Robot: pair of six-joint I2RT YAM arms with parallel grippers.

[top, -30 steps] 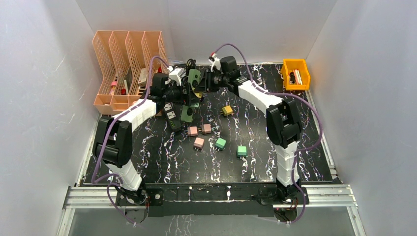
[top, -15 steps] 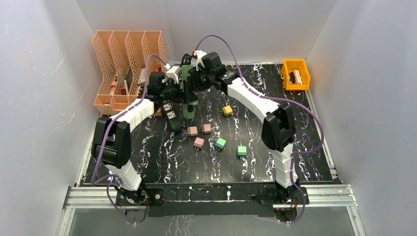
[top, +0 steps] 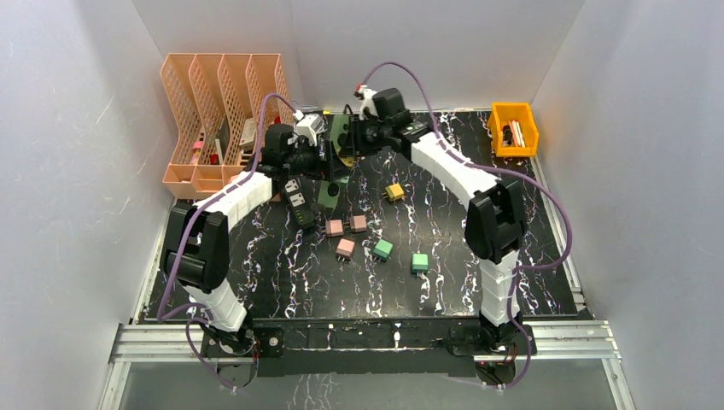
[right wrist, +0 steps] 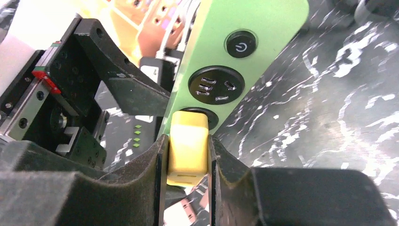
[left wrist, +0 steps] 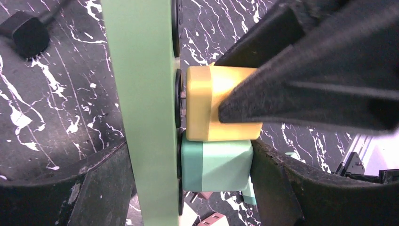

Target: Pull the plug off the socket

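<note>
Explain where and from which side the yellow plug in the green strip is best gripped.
Grip the yellow plug on its two flat opposite sides, coming head-on to the face of the strip, so the pull runs straight out. The teal plug blocks one other side.

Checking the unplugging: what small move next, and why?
Probably draw the right gripper straight back from the green plastic power strip: it is shut on the yellow cube-shaped plug, seated in its socket, while the left gripper braces the strip.
</note>
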